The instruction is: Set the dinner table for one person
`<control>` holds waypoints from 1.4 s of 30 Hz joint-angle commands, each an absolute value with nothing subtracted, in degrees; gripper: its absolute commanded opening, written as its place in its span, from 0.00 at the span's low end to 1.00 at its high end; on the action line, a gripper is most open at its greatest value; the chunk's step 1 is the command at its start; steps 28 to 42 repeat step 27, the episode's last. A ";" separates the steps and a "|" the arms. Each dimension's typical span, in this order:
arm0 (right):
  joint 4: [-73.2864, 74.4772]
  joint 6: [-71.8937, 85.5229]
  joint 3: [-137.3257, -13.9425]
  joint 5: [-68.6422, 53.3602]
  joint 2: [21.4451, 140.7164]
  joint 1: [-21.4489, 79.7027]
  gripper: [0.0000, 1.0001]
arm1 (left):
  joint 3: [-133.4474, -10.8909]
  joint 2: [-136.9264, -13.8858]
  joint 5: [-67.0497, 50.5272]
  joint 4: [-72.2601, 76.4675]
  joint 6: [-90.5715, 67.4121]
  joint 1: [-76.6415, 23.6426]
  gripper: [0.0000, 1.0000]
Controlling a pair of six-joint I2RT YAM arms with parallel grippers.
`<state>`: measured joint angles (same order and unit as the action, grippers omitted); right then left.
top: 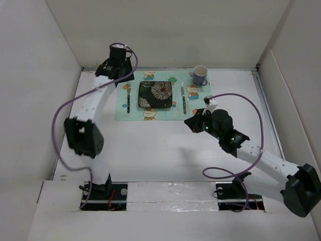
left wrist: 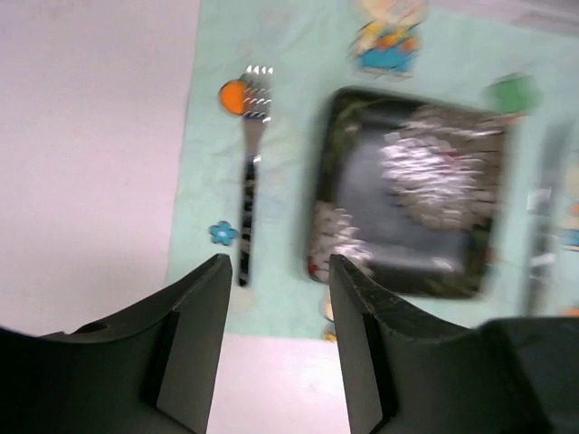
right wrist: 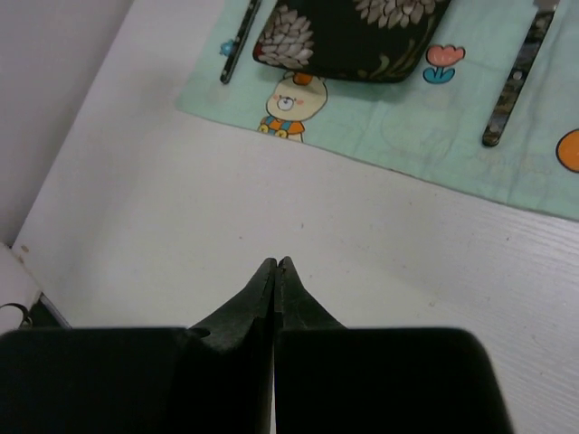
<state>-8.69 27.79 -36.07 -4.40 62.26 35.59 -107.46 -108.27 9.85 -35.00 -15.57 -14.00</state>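
On the white dinner table point(top: 150, 145) lies a mint-green cartoon placemat point(top: 135, 113). On it are a dark square floral plate point(top: 155, 94), a fork point(top: 128, 96) to its left, a knife point(top: 183, 98) to its right and a pale mug point(top: 200, 75) at the far right corner. My left gripper point(top: 120, 68) is open and empty, held high over the placemat's left side; its wrist view shows the fork point(left wrist: 249, 172) and plate point(left wrist: 407, 190) below. My right gripper point(right wrist: 276, 262) is shut and empty over bare table point(right wrist: 181, 217), near the placemat's front right corner point(top: 193, 122).
White walls point(top: 30, 75) enclose the table on the left, back and right. Purple cables point(top: 60, 108) loop off both arms. The right arm point(top: 261, 155) stretches across the near right part of the table.
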 commanded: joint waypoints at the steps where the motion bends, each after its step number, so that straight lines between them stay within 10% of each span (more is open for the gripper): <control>1: -8.53 26.89 -37.70 -1.76 55.57 36.91 0.00 | -96.10 -88.46 3.89 -25.07 -21.53 -15.21 0.45; 4: -6.60 27.16 -38.93 -0.53 50.39 37.44 0.05 | -79.76 -72.64 -1.65 -16.54 -23.29 -15.21 0.60; 8: -0.55 26.28 -44.27 2.45 44.76 37.44 0.40 | -64.72 -53.93 -2.37 -12.66 -23.91 -15.21 0.77; 14: 13.41 20.84 -56.14 18.61 37.71 37.44 0.71 | -58.81 -34.07 7.62 -17.75 -21.71 -15.21 0.83; 42: 7.30 23.12 -47.20 34.72 22.41 37.44 0.76 | -49.83 -18.01 12.66 -19.68 -19.60 -15.21 0.97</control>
